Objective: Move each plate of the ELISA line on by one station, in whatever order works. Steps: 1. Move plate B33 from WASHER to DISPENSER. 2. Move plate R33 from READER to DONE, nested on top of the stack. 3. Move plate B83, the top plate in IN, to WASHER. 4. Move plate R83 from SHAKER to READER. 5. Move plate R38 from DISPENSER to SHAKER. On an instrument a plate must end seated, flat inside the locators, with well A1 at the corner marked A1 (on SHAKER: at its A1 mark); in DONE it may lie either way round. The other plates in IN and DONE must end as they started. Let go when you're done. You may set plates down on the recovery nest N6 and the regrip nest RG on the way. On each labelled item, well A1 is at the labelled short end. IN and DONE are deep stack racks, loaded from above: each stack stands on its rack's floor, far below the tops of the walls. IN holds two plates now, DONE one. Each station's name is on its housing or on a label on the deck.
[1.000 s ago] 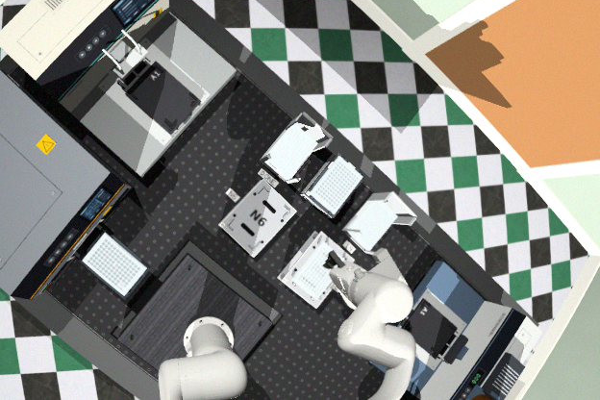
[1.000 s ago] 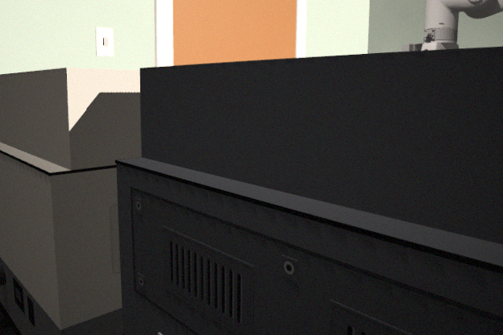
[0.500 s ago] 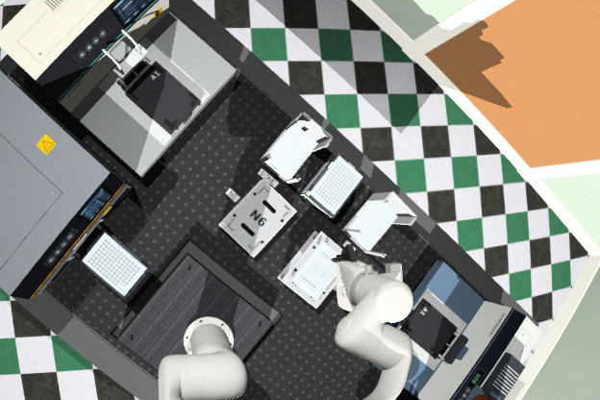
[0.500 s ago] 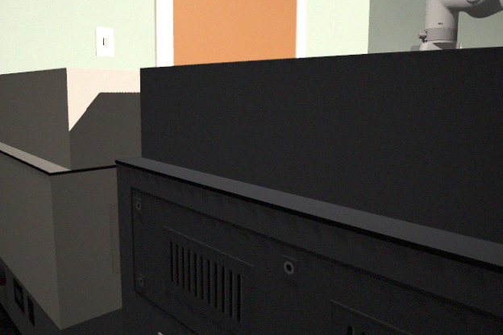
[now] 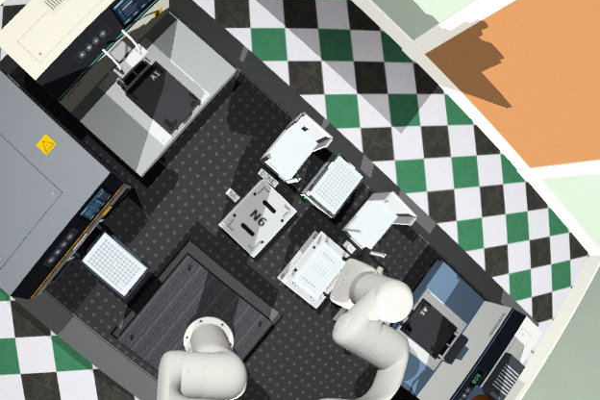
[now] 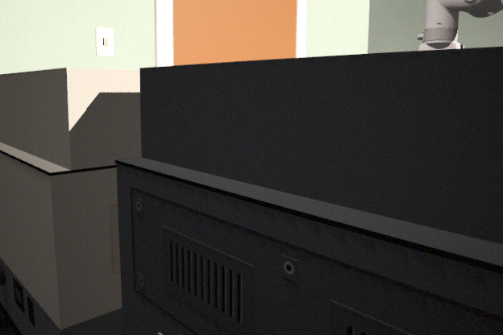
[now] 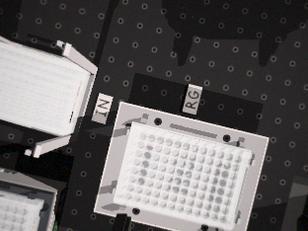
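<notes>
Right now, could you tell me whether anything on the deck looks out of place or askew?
Nothing stands out. The plate on the RG nest lies flat and square inside its locators, and N6 holds no plate. The open tool is in sight in the top view, and no spill or damage shows.

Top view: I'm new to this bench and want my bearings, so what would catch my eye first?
The white arm bends over the lower middle of the dark dotted deck, beside a white well plate seated on the RG nest. The grey N6 nest at the centre carries no plate. In the corners, two bare dark A1-marked beds stand out: one upper left, one lower right.
</notes>
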{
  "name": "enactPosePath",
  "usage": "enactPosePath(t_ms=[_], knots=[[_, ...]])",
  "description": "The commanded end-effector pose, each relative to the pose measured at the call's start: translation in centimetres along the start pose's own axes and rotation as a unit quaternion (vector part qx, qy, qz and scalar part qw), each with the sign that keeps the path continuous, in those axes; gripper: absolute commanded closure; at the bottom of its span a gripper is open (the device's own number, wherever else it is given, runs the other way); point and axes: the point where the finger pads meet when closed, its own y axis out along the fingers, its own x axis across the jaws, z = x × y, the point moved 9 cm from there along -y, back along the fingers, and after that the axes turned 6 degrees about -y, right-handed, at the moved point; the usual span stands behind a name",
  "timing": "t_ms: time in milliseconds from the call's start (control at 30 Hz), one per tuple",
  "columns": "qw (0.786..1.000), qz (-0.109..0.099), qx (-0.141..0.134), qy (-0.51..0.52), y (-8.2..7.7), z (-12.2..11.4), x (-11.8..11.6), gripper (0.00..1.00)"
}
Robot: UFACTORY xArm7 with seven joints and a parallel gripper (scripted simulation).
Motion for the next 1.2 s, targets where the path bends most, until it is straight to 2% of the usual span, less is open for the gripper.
enactPosePath(t_ms=[0,267,333,500,667,833,900,1167], knots=[[0.997,0.002,0.003,0.071,-0.15,0.0,-0.07,0.0],[0.973,0.002,0.003,0.229,-0.15,0.01,-0.07,0.0],[0.973,0.002,0.003,0.229,-0.15,0.01,-0.07,0.0],[0.946,0.003,0.003,0.325,-0.15,0.01,-0.07,0.0],[0.908,0.003,0.002,0.418,-0.15,0.01,-0.07,0.0],[0.862,0.003,0.002,0.507,-0.15,0.01,-0.07,0.0],[0.862,0.003,0.002,0.507,-0.15,0.01,-0.07,0.0],[0.77,0.003,0.002,0.638,-0.15,0.01,-0.07,0.0]])
